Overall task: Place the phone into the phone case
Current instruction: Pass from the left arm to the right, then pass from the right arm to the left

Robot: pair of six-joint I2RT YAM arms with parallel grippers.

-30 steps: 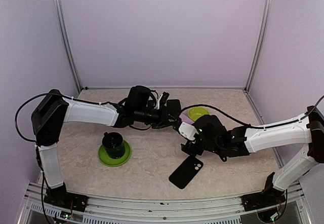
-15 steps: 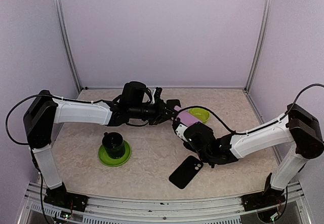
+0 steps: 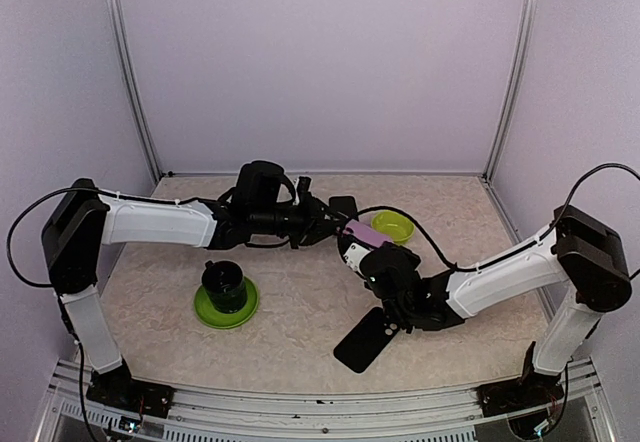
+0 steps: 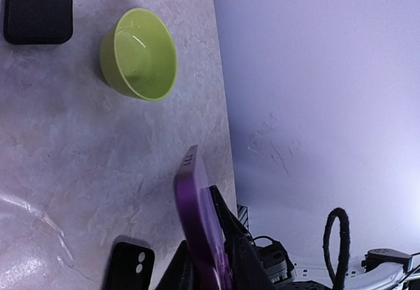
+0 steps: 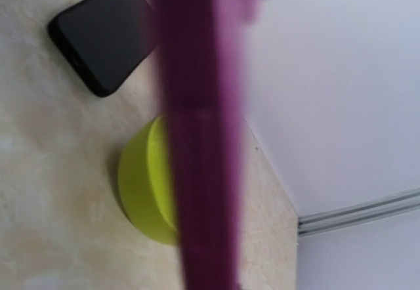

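The purple phone hangs edge-on above the table's middle, between both grippers. My left gripper is opening at its near end; in the left wrist view the phone rises from between the dark fingers. My right gripper is shut on the phone. In the right wrist view the phone is a blurred purple band that hides the fingers. The black phone case lies flat near the front edge, camera holes showing, under the right forearm.
A lime green bowl sits just right of the phone. A black flat slab lies behind the grippers. A black cup stands on a green saucer at the left. Side walls close in the table.
The right gripper moved slightly to the phone and shut on it. The left arm drew slightly left, starting to let go of the phone.
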